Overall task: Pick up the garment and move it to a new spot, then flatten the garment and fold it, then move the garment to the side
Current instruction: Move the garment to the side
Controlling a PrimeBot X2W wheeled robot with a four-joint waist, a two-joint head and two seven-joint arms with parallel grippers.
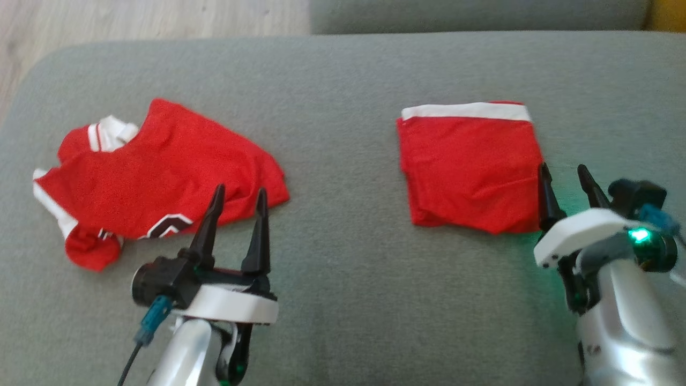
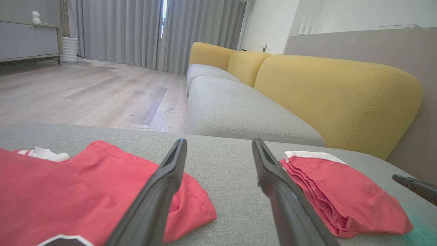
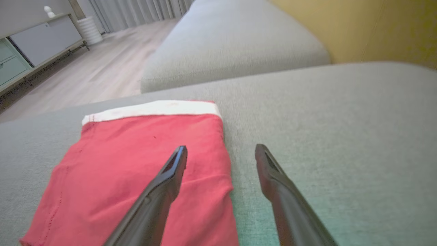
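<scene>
I am holding my left claw [image 1: 240, 188] open and empty at the near edge of the crumpled red jersey [image 1: 161, 171]. The jersey is lying on the grey sofa cushion [image 1: 343, 86], well to the left of the folded red garment [image 1: 471, 166]. My right claw [image 1: 563, 166] is gaping empty just beside that folded garment's right edge. The jersey is looking light, soft and floppy, so I am judging a pinch at its hem or white-trimmed collar best.
</scene>
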